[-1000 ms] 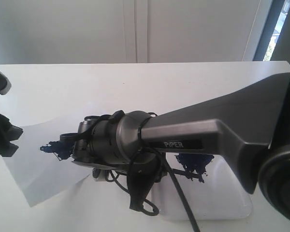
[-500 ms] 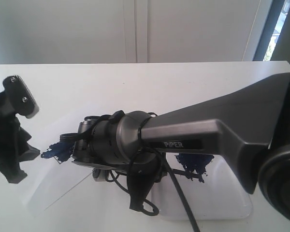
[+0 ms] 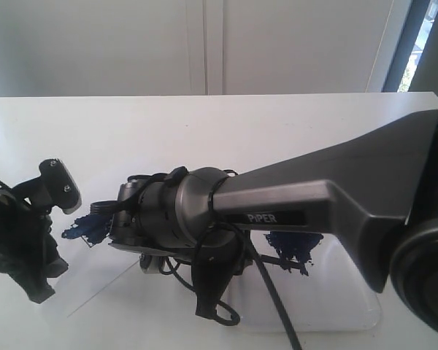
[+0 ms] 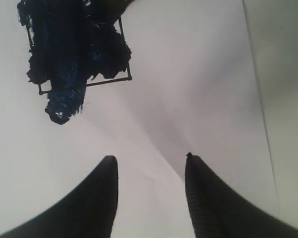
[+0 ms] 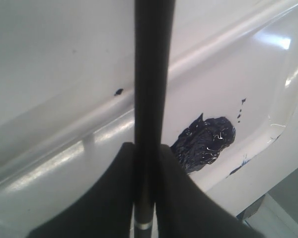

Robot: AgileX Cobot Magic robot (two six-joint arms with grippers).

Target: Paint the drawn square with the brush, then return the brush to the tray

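Note:
The drawn square is a thin black outline on white paper, its middle thickly smeared with dark blue paint that spills past one side. My left gripper hangs open over bare paper a short way from it, with nothing between its fingers. My right gripper is shut on the brush, whose long black handle runs straight out past the jaws. The glossy white tray with its dark blue blotch lies just beneath. In the exterior view the square shows beside the right wrist; the bristles are hidden.
The paper sheet lies on the white table. My left arm stands over the sheet's left part. My right arm stretches across from the right above the tray and covers much of it.
My left arm has swung in from the left edge and come down over the left part of the paper. The right arm and the brush have not moved.

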